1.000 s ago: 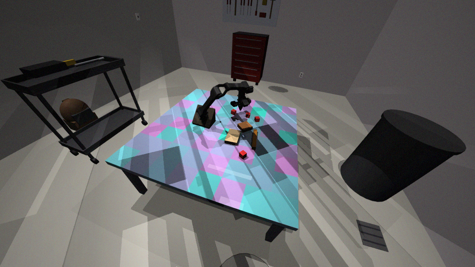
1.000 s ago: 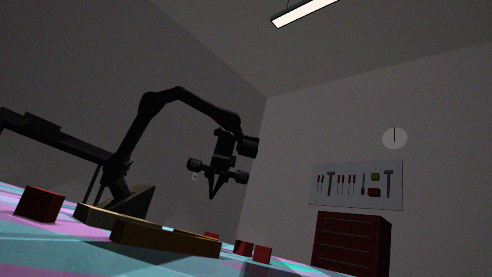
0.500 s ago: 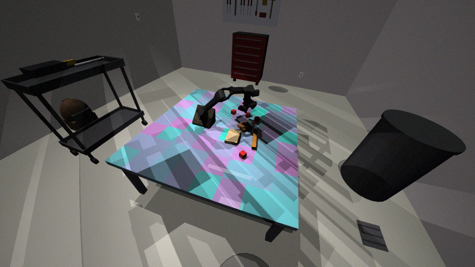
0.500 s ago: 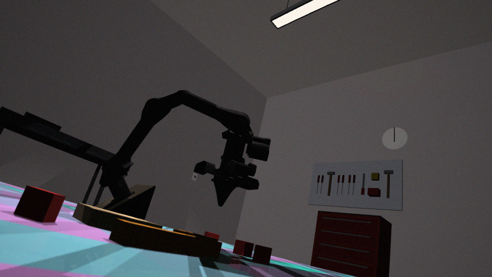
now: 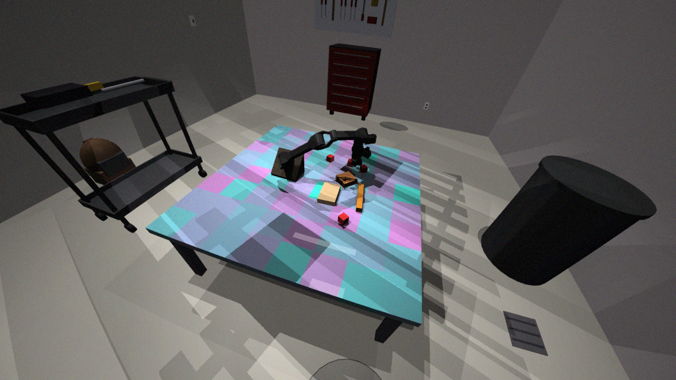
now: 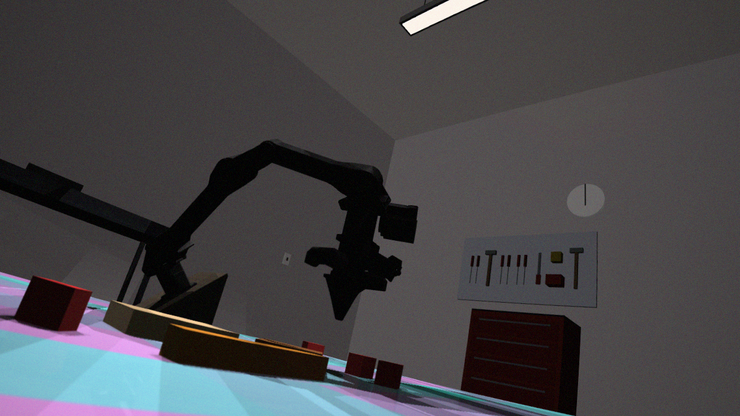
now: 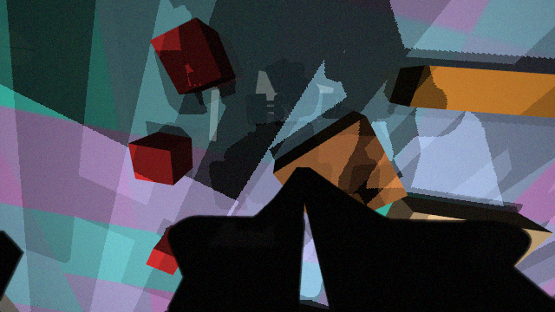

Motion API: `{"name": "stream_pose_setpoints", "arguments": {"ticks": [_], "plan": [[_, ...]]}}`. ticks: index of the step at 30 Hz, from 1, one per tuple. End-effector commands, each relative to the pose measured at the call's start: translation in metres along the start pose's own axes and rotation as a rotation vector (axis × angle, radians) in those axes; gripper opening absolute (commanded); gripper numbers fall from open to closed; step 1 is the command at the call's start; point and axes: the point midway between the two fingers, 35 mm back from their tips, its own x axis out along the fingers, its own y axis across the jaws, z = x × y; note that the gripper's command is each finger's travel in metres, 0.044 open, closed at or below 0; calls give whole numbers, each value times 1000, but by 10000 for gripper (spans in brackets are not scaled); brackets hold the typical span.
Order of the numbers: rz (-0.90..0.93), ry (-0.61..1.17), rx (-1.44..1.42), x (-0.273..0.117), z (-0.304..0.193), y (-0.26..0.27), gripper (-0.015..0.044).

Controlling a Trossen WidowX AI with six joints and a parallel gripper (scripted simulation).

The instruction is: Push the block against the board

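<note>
brown block (image 5: 343, 178) (image 6: 281, 343) (image 7: 329, 152) lies askew and low, between the tool (image 5: 356, 164) (image 6: 339, 318) (image 7: 302, 173), its fingers shut on nothing, and the pale slab (image 5: 329, 191) (image 6: 155, 325) (image 7: 536, 239).

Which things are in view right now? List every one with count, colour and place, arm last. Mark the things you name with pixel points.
small cubes (image 5: 343, 219) (image 6: 54, 304) (image 7: 192, 56): four, red, spread over the table
flat square block (image 5: 346, 178) (image 7: 334, 152): one, orange-brown, mid-table
flat squarish block (image 5: 329, 193) (image 6: 170, 323): one, tan, beside it
long narrow bar (image 5: 360, 197) (image 6: 243, 351) (image 7: 490, 91): one, orange, beside the tan block
patchwork table: one, teal-pink-blue, centre
wheeled cart, drawer cabinet, large bin: one each, black, red, black, around the table
pegboard with tools: one, grey, wall
arm, shut gripper (image 5: 355, 164) (image 6: 339, 318) (image 7: 302, 173): one, black, over the table
</note>
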Motion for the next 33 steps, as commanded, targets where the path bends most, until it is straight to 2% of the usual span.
{"name": "stream_pose_setpoints", "arguments": {"ticks": [1, 11, 18, 24, 33], "plan": [[-3, -5, -140, 7, 14, -10, 0], [-12, -6, -456, 27, 40, -32, 0], [-12, -5, -467, 30, 41, -32, 0], [-16, 11, -610, 82, 39, -34, 0], [-16, 12, -615, 84, 38, -34, 0]]}}
